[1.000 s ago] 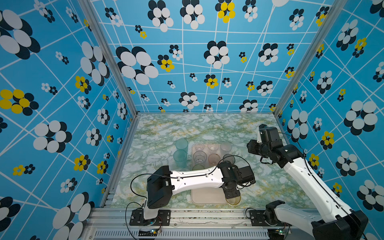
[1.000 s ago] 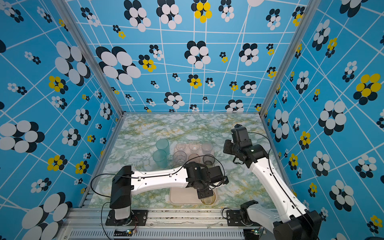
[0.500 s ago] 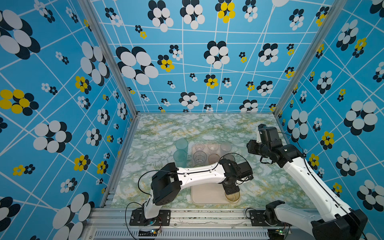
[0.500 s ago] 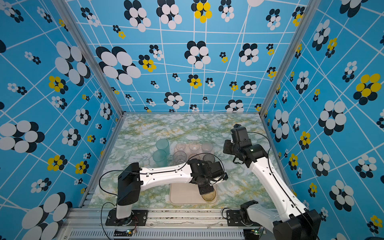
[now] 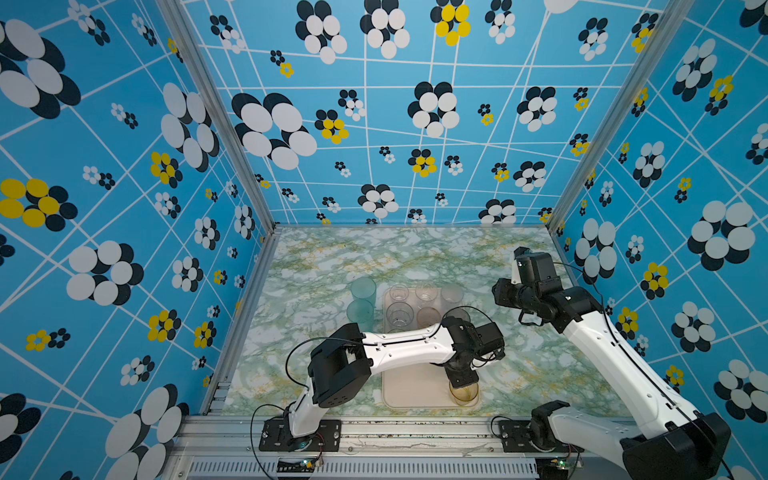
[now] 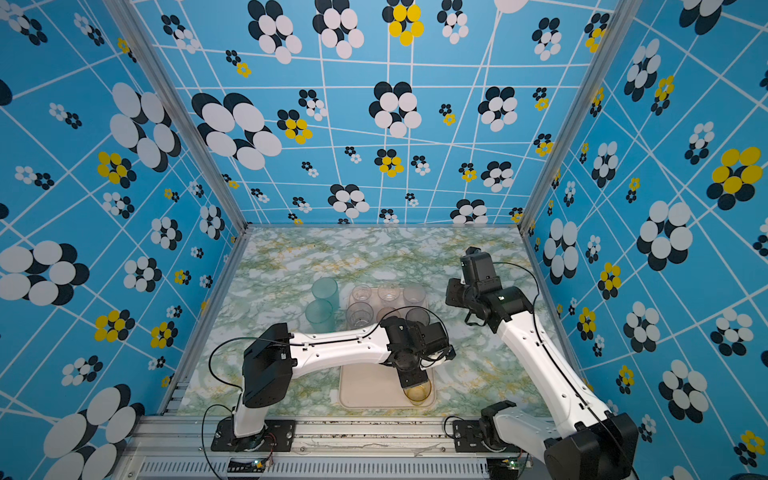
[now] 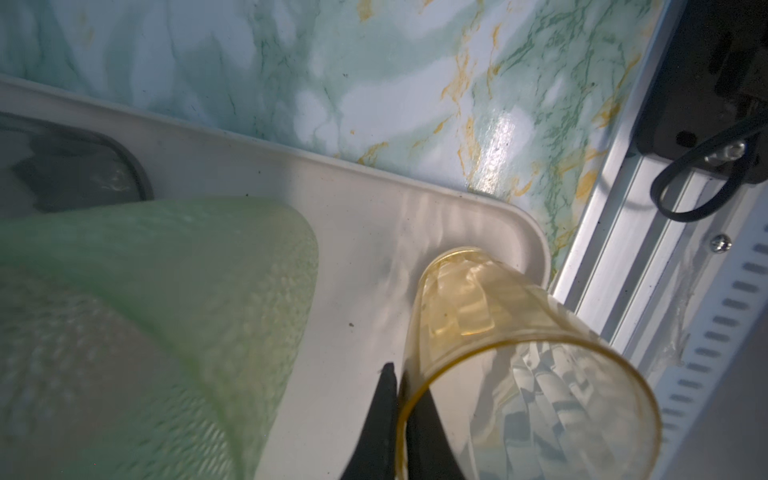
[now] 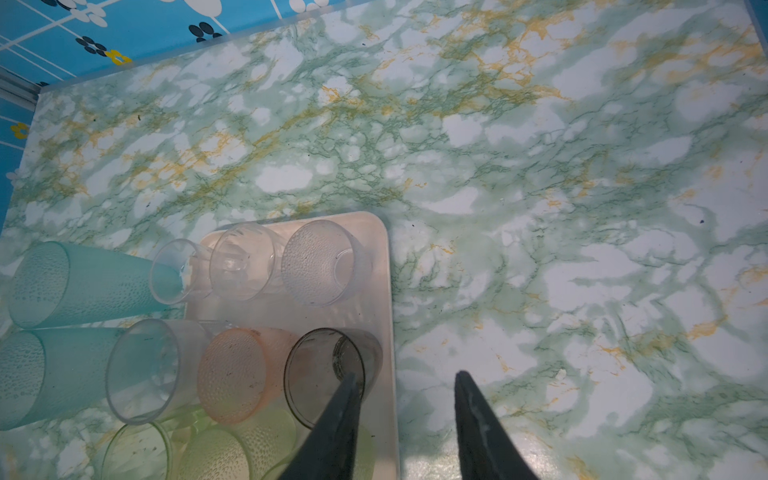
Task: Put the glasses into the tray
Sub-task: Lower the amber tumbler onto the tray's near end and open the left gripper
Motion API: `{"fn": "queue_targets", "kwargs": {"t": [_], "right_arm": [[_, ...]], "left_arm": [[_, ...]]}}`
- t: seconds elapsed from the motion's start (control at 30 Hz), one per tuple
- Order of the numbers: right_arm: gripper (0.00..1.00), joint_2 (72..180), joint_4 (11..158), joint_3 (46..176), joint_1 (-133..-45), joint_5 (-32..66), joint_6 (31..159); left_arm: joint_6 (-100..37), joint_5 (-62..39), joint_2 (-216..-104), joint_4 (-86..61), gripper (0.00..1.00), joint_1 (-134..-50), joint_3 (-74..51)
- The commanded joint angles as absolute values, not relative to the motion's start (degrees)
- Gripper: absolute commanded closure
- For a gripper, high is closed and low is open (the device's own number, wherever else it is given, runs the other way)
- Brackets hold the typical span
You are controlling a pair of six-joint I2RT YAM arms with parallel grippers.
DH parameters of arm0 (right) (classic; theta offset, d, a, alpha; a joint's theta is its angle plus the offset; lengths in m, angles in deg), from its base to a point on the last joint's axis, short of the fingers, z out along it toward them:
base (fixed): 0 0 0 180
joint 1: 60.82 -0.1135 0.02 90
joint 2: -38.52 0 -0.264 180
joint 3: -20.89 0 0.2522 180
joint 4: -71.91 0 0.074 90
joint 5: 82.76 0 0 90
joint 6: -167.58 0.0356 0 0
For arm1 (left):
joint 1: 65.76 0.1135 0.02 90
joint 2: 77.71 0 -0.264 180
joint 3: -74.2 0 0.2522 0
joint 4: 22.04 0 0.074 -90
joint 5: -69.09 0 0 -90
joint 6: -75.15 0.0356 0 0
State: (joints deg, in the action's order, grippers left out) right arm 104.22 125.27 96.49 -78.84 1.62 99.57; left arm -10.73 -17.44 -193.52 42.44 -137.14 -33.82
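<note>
The cream tray (image 5: 409,388) (image 6: 365,388) lies on the marble table. My left gripper (image 5: 460,377) (image 7: 401,386) is shut on the rim of an amber glass (image 5: 464,394) (image 6: 417,392) (image 7: 498,324), one finger inside and one outside. The glass's base is at the tray's near right corner; I cannot tell whether it touches. A green glass (image 7: 158,299) stands close beside it. Clear glasses (image 5: 424,292), a pink one (image 8: 237,374) and a smoky grey one (image 8: 328,370) fill the tray's far end. My right gripper (image 5: 501,292) (image 8: 406,376) is open above the table, right of the tray.
Two tall teal tumblers (image 5: 362,293) (image 8: 83,282) stand on the table just left of the tray (image 8: 384,291). Pale green glasses (image 8: 216,453) sit in the tray's middle. The metal frame rail (image 7: 615,232) runs close to the tray's (image 7: 353,199) near corner.
The left arm's elbow has swung a little to the right while its gripper and the amber glass stayed at the tray's near right corner. The right arm has moved only slightly.
</note>
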Motion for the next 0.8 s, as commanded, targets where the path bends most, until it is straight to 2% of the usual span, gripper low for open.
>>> {"fn": "queue_targets", "kwargs": {"t": [0.0,0.77], "right_arm": [[0.6,104.57,124.1,95.62,-78.3,2.05,98.76],[0.6,104.55,123.64,95.13,-78.03,3.12,98.67]], "left_arm": [[-10.15,-16.86,-194.58,42.52,0.92,-136.69,-35.38],[-10.63,-15.78,-193.23,41.8,0.76,-136.78,-35.55]]}}
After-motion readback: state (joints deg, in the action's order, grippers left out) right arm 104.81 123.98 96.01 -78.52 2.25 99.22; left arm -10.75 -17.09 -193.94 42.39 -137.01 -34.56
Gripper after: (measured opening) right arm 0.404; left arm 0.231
